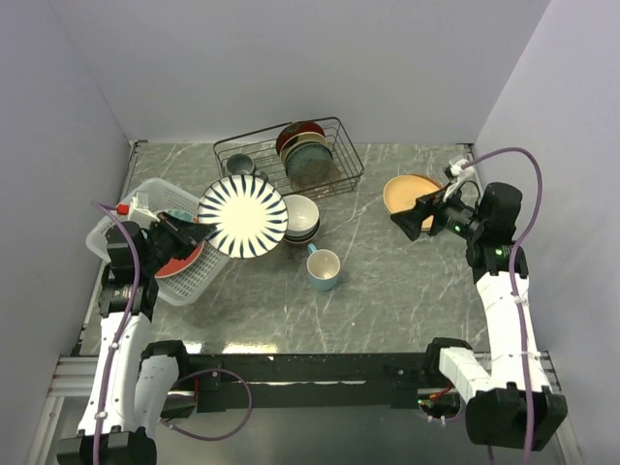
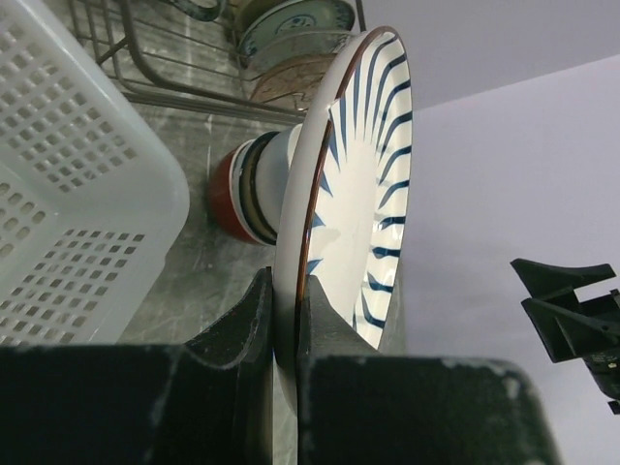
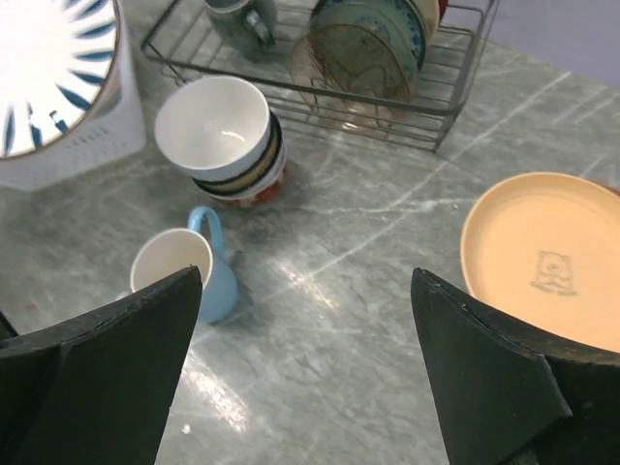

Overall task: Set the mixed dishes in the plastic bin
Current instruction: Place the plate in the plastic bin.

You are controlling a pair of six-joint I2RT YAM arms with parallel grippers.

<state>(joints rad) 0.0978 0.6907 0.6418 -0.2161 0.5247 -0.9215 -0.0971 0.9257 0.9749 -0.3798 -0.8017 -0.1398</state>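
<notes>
My left gripper (image 1: 201, 232) (image 2: 288, 312) is shut on the rim of the white plate with dark radial stripes (image 1: 243, 215) (image 2: 366, 165) (image 3: 46, 68). It holds that plate face up beside the right side of the white plastic bin (image 1: 194, 281) (image 2: 77, 184) (image 3: 73, 160). A red-rimmed plate (image 1: 179, 262) lies inside the bin. On the table are stacked bowls (image 1: 301, 219) (image 2: 244, 189) (image 3: 219, 134), a light blue mug (image 1: 323, 268) (image 3: 182, 273) and a tan plate (image 1: 405, 189) (image 3: 542, 257). My right gripper (image 1: 415, 219) (image 3: 305, 315) hovers open and empty, just left of the tan plate.
A black wire rack (image 1: 291, 155) (image 3: 426, 107) (image 2: 145, 68) at the back holds upright plates (image 1: 305, 150) and a grey mug (image 1: 240, 165) (image 3: 237, 24). Pale grey walls close in the table on three sides.
</notes>
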